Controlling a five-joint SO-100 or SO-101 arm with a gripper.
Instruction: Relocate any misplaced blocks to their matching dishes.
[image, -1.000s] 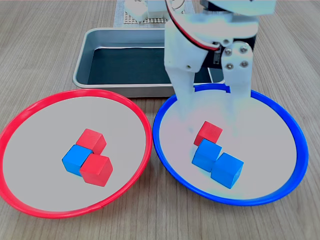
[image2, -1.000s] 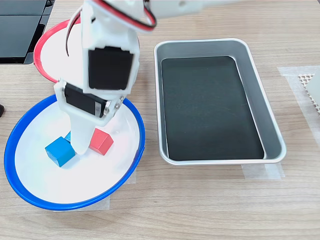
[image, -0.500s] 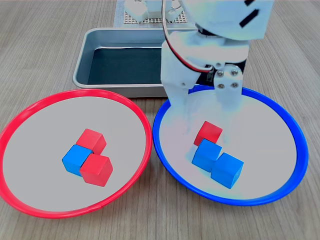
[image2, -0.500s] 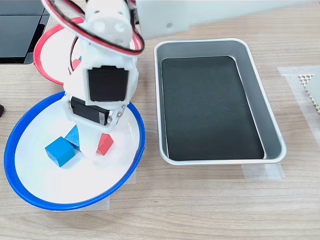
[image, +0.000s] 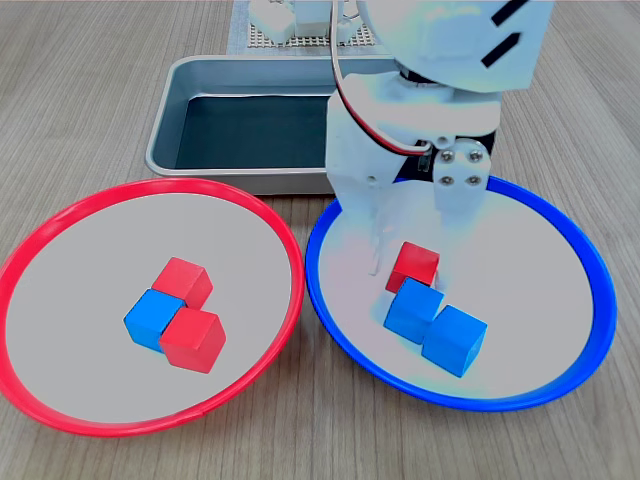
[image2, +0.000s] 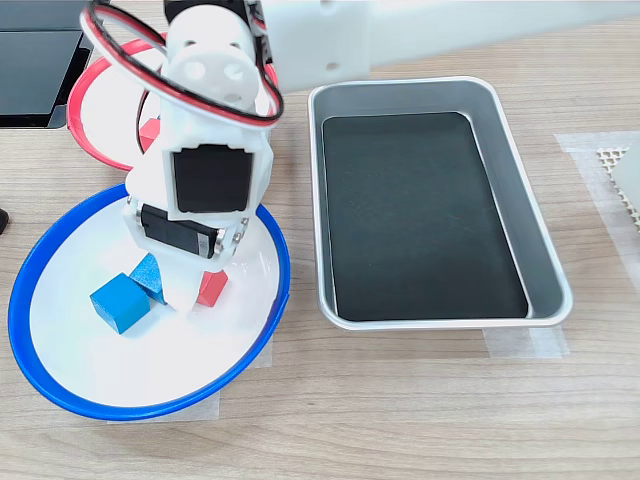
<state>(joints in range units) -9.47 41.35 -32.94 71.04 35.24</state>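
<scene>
White arm (image: 430, 90) reaches steeply down, jaws spread apart, fingertips low.

Red-rimmed dish (image2: 95, 150): mostly behind the arm (image2: 205, 170) in the second exterior view. Red cube (image2: 212, 289): partly covered there. Jaw contact indiscernible.

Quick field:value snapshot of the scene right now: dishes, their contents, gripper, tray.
red-rimmed dish: two red cubes, one blue cube touching them
blue-rimmed dish: two blue cubes, one red cube
gripper: down in the blue-rimmed dish, fingers either side of the red cube; contact unclear
metal tray: nothing in it
misplaced: the blue cube and the red cube
</scene>
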